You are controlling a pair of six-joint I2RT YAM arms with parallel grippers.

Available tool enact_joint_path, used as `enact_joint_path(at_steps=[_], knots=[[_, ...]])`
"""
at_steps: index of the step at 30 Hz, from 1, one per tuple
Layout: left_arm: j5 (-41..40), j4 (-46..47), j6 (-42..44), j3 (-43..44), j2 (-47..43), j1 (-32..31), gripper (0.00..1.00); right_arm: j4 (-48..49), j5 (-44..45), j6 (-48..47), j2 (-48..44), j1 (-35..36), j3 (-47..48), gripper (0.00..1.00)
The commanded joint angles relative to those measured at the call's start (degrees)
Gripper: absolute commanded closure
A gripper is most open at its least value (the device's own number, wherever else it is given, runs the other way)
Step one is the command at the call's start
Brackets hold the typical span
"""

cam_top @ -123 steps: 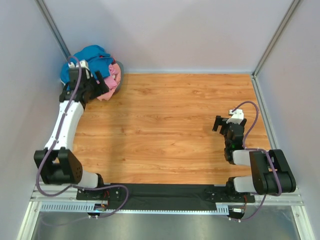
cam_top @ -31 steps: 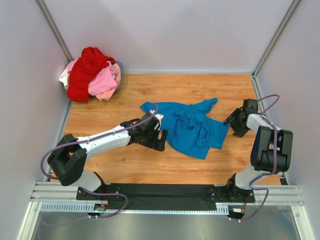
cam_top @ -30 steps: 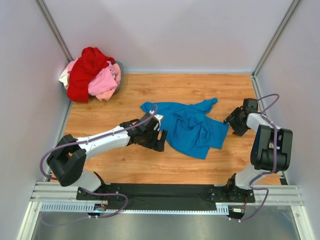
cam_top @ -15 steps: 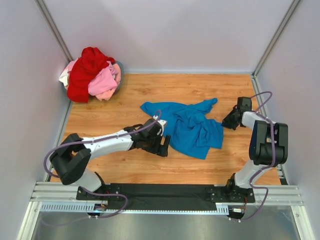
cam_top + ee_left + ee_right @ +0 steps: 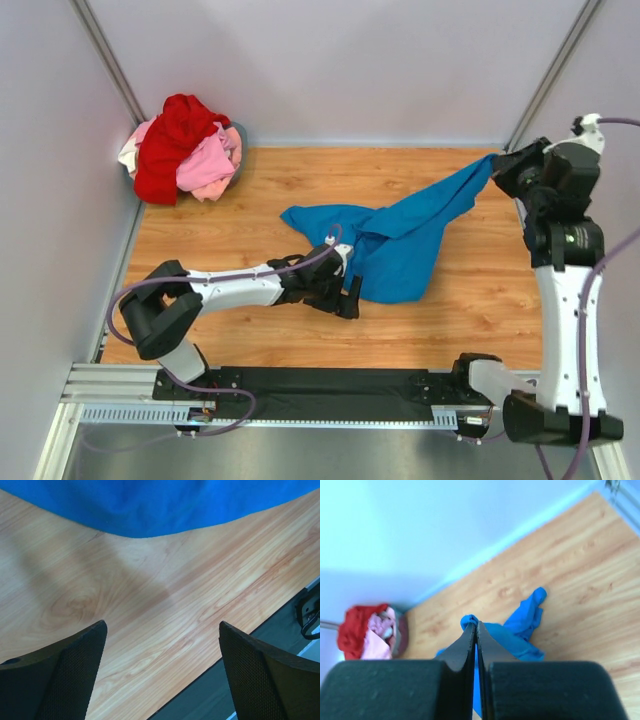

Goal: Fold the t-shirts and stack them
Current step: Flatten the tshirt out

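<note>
Location type: robotics laboratory test cell. Identifying features: a wood-grain table top [image 5: 300, 190] enclosed at the back and both sides by plain white panels [image 5: 330, 70], held in bare aluminium profile corner posts [image 5: 103, 50]. The left arm [image 5: 230, 290] and right arm [image 5: 560, 310] mount on a black base plate [image 5: 330, 385] fixed to a slotted metal rail [image 5: 140, 413] at the near edge. Purple cables [image 5: 112, 305] run exposed along both arms

Blue t-shirt [image 5: 410, 250] is matt cloth; table [image 5: 300, 185] is smooth wood-grain.
</note>
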Motion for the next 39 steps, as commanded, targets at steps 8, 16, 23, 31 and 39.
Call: enact_joint_path(at_steps=[8,16,23,31,39], knots=[[-4.07,1.88,-1.02,12.38,11.23,-2.35,0.0,-8.5,5.19,-2.62,-4.09,-0.25,-6.4,1.0],[-9.86,-4.6,0.82,21.79,19.76,-2.44,0.08,-9.11,5.45,-4.9,-4.62,-0.34,-6.67,0.99],[-22.27,-9.72,4.68,19.25,6.16,-0.25,0.22,-9.74,14.43,0.01,-13.63,-2.27,-15.34,1.0],[-16.13,-15.17,12.68,34.7,9.82,11.0,0.21,-5.77,6.78,7.31,-19.82,-3.59,-35.84,0.99],[-4.81,-19.48,19.88,58.85,28.98,14.0,0.2,-5.78,9.94,7.93,-26.06,-4.12,-42.08,1.0]])
